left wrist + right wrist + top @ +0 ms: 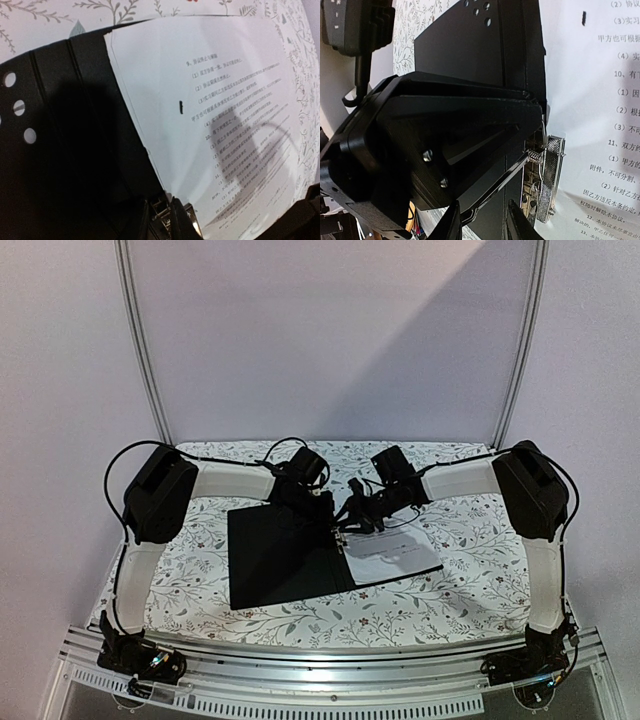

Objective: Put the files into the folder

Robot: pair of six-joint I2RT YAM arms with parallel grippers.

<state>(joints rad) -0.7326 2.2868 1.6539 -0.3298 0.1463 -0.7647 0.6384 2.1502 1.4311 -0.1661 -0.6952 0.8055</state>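
Open folder (270, 550) holds white file sheet (395, 555), 3 o'clock half, at clip (552, 175); left tool (162, 225): cannot tell; right tool (482, 225) released.

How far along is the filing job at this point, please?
Done: the folder lies open, black inside up, and a sheet lies on its right half, edge at the clip. In hand: the left claw seems to pinch the clip, and the right claw hovers open beside it. Left: securing the sheet under the clip. No other loose sheets show.
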